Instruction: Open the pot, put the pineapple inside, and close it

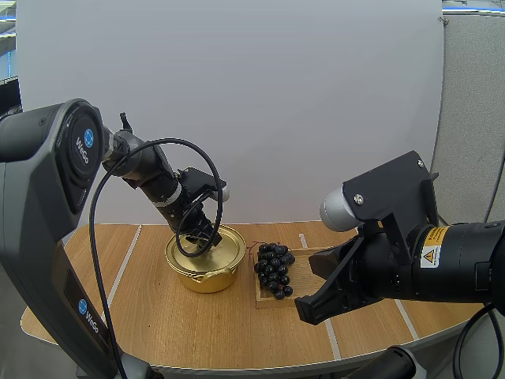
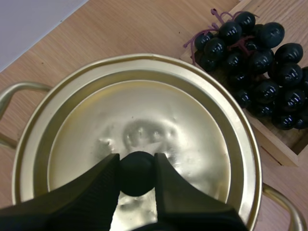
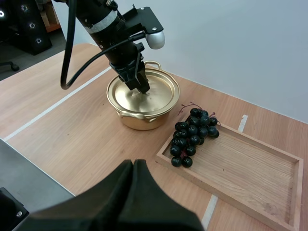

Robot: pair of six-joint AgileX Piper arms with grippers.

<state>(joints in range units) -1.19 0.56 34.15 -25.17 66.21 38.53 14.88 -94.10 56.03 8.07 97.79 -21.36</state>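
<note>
Opening step in hand, I judge. High view: left tool down on gold pot. Left wrist view: ribbed fingers grasp round black knob of dimpled, shiny lid, seated; next calls for release. Right wrist view: right tool clenched on nothing; glossy dark grapes on wooden tray beside pot.
</note>
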